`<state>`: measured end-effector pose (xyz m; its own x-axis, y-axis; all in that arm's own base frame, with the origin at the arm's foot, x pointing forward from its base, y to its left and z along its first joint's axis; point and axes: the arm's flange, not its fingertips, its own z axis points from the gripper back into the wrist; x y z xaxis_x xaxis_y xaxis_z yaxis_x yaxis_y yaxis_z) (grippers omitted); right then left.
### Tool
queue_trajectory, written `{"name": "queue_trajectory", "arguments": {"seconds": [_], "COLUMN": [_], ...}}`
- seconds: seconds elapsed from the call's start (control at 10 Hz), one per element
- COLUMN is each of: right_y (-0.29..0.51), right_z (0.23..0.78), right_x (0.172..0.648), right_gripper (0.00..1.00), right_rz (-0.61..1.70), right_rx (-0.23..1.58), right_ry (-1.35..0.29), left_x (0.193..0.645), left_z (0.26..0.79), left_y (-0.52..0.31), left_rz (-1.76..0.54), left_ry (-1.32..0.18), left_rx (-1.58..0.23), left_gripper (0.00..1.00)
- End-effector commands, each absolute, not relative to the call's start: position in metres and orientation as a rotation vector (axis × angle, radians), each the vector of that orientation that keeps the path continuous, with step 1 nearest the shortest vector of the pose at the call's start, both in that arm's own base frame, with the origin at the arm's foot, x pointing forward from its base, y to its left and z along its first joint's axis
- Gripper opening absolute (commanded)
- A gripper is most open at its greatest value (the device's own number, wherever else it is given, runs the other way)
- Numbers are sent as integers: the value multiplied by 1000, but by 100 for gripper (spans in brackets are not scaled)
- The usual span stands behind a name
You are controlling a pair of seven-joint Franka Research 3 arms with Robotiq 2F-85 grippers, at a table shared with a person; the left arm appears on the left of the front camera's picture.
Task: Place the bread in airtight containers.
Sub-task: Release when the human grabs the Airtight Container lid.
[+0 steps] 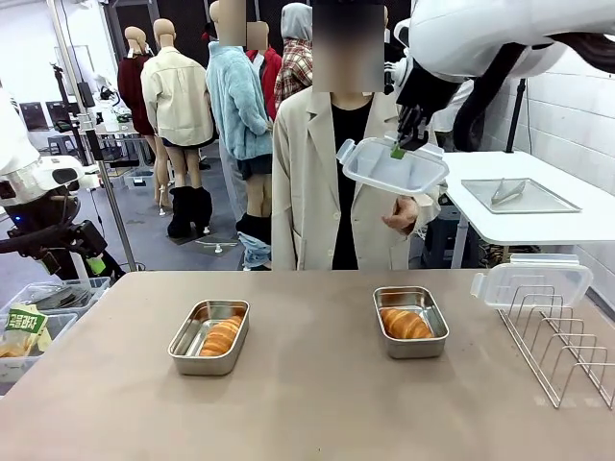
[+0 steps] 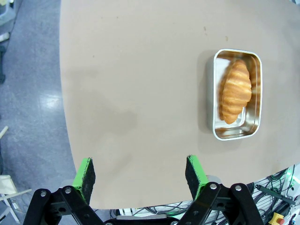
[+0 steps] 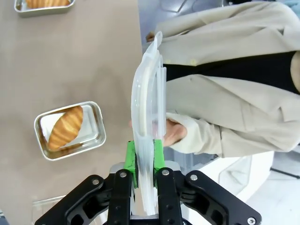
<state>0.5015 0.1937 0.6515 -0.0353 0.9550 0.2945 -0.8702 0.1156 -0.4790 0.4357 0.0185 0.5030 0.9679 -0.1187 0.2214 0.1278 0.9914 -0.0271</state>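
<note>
R tool [image 3: 145,151] clamps clear lid [image 1: 392,168]; L tool [image 2: 139,161] wide; person's hand [image 3: 174,131] partly hidden.

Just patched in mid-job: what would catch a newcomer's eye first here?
The right tool is clamped on a clear lid, held high over the table's far edge before the person. Below, two open steel pans each hold a bread roll; a second lid sits at the wire rack's far end.

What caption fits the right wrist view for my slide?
Right gripper pinches a clear lid edge-on; beyond it, a croissant lies in a steel pan.
</note>
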Motion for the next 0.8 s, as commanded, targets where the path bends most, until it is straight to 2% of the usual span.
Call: {"name": "queue_trajectory", "arguments": {"seconds": [0.0, 0.3, 0.4, 0.7], "right_y": [196, 198, 195, 183], "right_z": [662, 652, 655, 666], "right_x": [513, 527, 528, 516], "right_gripper": [0, 0, 7, 63], "right_rz": [1423, 1405, 1407, 1399], "right_rx": [-125, -141, -137, -98], "right_ry": [-626, -577, -560, -493], "left_x": [436, 436, 436, 436], "left_z": [504, 504, 504, 504], "left_y": [20, 20, 20, 20], "left_rz": [-123, -123, -123, -123], "left_ry": [-223, -223, -223, -223], "left_rx": [-45, -45, -45, -45], "left_gripper": [100, 100, 100, 100]}}
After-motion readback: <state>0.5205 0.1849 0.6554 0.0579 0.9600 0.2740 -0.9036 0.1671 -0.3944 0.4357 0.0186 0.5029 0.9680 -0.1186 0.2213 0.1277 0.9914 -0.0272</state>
